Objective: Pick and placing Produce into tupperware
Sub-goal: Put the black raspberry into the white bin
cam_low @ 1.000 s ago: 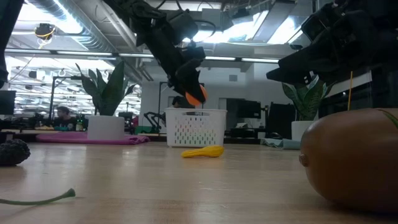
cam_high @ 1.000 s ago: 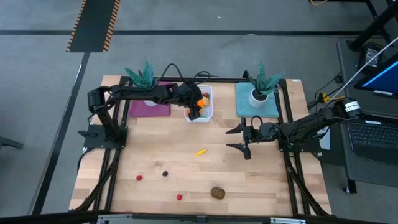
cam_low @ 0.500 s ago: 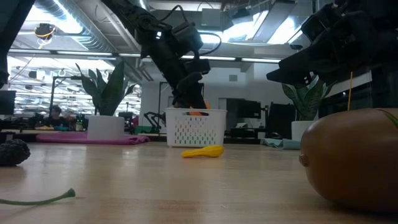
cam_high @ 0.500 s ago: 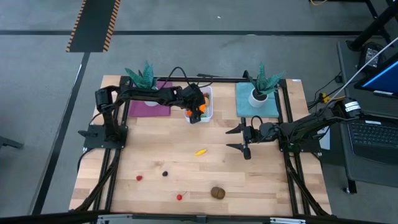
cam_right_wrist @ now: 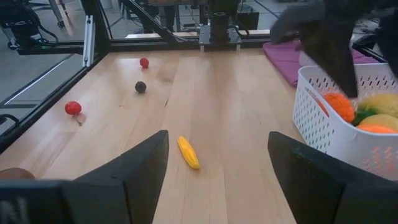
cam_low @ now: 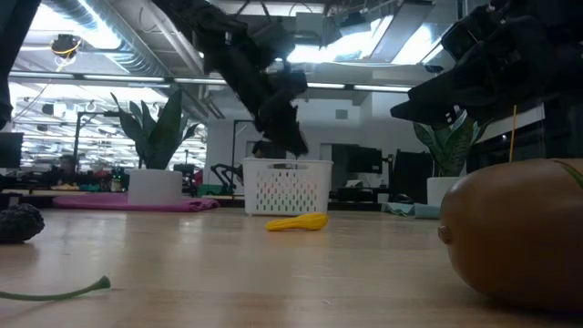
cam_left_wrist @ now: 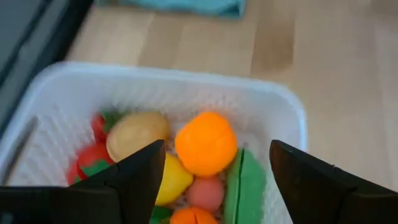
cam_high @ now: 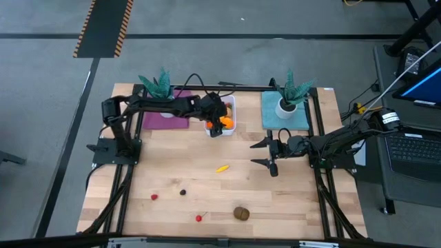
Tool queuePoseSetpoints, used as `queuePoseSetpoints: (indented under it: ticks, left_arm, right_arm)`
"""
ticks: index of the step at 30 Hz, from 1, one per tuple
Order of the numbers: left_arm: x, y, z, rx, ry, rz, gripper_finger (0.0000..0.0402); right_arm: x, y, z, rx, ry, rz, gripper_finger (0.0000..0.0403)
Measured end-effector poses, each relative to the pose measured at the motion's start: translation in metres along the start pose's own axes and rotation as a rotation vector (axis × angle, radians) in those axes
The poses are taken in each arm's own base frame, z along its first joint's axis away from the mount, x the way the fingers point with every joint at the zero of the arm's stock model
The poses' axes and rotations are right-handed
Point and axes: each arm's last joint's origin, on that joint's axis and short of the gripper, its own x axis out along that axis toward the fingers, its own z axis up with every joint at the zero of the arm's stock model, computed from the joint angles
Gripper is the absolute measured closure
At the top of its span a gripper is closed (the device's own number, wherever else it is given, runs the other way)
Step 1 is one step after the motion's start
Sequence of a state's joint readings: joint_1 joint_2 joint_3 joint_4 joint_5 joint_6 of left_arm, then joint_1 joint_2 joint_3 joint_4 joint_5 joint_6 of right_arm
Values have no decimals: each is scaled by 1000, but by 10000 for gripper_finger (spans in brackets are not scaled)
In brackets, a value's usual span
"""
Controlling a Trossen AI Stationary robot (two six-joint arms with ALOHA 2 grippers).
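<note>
- The left gripper (cam_left_wrist: 211,180) is held wide open and empty above the tupperware (cam_high: 222,114) at the far middle; an orange (cam_left_wrist: 206,142) is seen lying inside among other produce
- The right gripper (cam_high: 264,153) is parked open and empty at mid-right
- The yellow banana (cam_high: 222,167), lying mid-table, is judged light, stiff and smooth; it would best be pinched across its middle

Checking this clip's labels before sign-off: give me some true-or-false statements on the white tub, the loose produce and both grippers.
1. An orange toy fruit lies inside the white perforated plastic tub. True.
2. The left gripper is shut on the orange fruit. False: its fingers stand open above it, holding nothing.
3. A yellow banana-shaped toy lies on the wooden table. True.
4. The right gripper hangs over the tub. False: it hangs open over bare table, right of the banana.
5. The brown kiwi-like toy is in the tub. False: it lies on the table.
</note>
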State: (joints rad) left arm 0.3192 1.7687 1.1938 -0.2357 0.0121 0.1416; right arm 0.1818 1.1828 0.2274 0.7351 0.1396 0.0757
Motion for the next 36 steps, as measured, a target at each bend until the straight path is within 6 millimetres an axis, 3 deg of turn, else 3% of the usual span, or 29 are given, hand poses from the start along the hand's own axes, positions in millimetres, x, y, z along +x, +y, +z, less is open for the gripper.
queuePoseSetpoints:
  ticks: [5, 8, 25, 36]
  left_arm:
    - [-26, -15, 12, 34, -72, -20, 118]
    - [-40, -31, 8, 80, -121, -45, 118]
    - [-153, -118, -86, 49, -424, -48, 117]
    - [-178, -144, -126, 54, -402, -97, 117]
  right_arm:
    - [0, 0, 0, 4, 0, 0, 128]
    - [0, 0, 0, 30, 0, 0, 128]
    - [0, 0, -1, 50, 6, 0, 128]
    - [0, 0, -1, 76, 8, -1, 128]
